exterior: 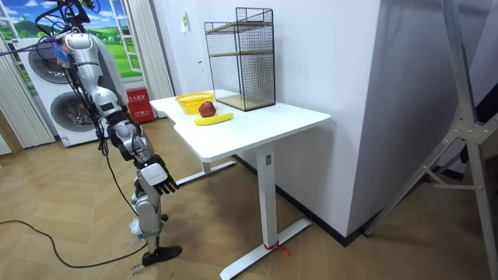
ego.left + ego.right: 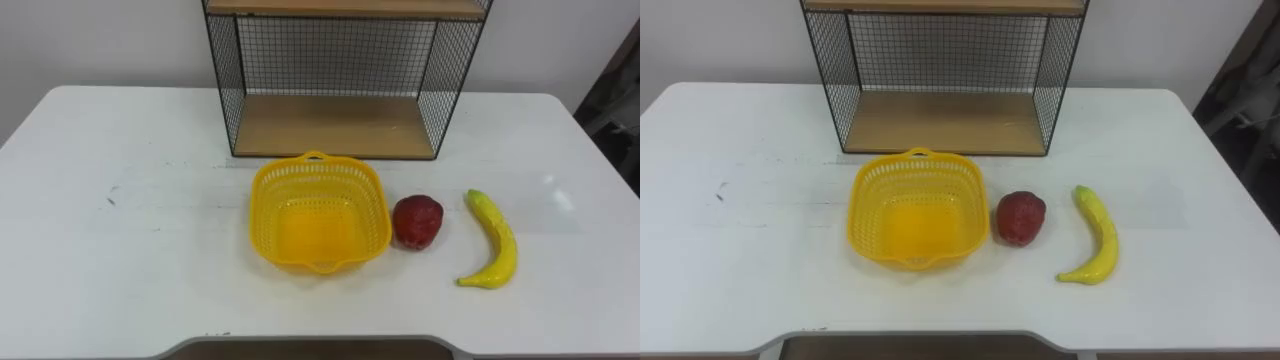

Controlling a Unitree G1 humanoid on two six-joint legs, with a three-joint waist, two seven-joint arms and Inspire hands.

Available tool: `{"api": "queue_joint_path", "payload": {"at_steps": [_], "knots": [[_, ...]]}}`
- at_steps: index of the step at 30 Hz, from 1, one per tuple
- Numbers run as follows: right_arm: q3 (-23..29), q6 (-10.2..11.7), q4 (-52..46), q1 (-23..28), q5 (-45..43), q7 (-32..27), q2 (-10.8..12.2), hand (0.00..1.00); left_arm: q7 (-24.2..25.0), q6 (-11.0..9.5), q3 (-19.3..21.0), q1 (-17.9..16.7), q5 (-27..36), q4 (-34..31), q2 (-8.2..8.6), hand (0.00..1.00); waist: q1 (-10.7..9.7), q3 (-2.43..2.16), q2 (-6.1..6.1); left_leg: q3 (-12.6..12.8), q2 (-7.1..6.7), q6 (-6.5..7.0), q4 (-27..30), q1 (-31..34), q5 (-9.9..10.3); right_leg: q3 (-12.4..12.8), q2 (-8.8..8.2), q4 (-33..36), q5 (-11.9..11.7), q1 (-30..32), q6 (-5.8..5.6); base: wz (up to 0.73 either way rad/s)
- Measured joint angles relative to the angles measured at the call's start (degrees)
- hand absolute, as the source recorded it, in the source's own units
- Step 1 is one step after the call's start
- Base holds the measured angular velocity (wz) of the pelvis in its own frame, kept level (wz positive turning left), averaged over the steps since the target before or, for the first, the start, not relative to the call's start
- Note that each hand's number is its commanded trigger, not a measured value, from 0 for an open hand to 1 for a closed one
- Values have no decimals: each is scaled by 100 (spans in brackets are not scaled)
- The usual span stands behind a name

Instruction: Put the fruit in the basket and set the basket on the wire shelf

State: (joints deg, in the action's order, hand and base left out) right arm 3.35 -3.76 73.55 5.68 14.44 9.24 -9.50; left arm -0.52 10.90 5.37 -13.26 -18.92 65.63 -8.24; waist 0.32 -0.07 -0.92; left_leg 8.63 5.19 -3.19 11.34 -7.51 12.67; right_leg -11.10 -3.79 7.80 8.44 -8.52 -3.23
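Your right hand (image 1: 159, 177) hangs low beside the leg, short of the table (image 2: 130, 200), fingers spread and holding nothing. No fruit is picked up yet. The yellow basket (image 2: 268, 205) sits empty in front of the wire shelf (image 2: 338, 125), with the red fruit (image 2: 417, 221) just beside its right wall and the banana (image 2: 494, 240) further right. Both lie on that hand's side, likely for easy loading.

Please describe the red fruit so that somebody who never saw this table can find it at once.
On the white table, before the black wire shelf with wooden boards, stands an empty yellow plastic lattice basket. Right of it, between it and the curved yellow banana, lies the round dark red fruit. It is the only red thing there; its neighbours are yellow.
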Motion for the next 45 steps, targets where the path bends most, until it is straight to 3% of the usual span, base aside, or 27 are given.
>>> {"api": "queue_joint_path", "payload": {"at_steps": [12,27,33,37,42,45], "knots": [[-182,-11,-49,-6,11,19,-13,0,353,78,5,-3,-140,3,4,0,15,-5,-44,3,0,0,10,27,0,7,0,2,5,24,1,0],[-215,1,-19,8,254,6,-7,0,269,50,-7,-6,-148,8,16,0,8,-6,-41,0,0,-2,4,1,2,1,0,-2,15,26,3,0],[-187,1,5,115,844,-57,12,0,230,16,18,-6,-148,10,79,0,6,-5,-33,-3,0,-3,-7,20,3,-2,-1,-3,17,35,2,0],[10,-17,62,235,1359,-172,23,0,227,-15,131,-15,-142,-49,66,0,2,-8,-35,-7,-2,-3,-8,34,5,0,-3,-1,30,65,-2,0],[702,-145,281,478,2460,-474,89,0,209,-113,464,-97,3,-46,76,0,-47,-16,-45,-3,-1,-7,-33,-8,7,31,-2,10,53,40,3,0],[1222,-233,293,693,3291,-548,91,0,70,-166,595,-210,207,-46,63,0,-240,-25,-69,2,-1,-8,-34,-26,8,47,-3,9,60,39,3,-2]]}}
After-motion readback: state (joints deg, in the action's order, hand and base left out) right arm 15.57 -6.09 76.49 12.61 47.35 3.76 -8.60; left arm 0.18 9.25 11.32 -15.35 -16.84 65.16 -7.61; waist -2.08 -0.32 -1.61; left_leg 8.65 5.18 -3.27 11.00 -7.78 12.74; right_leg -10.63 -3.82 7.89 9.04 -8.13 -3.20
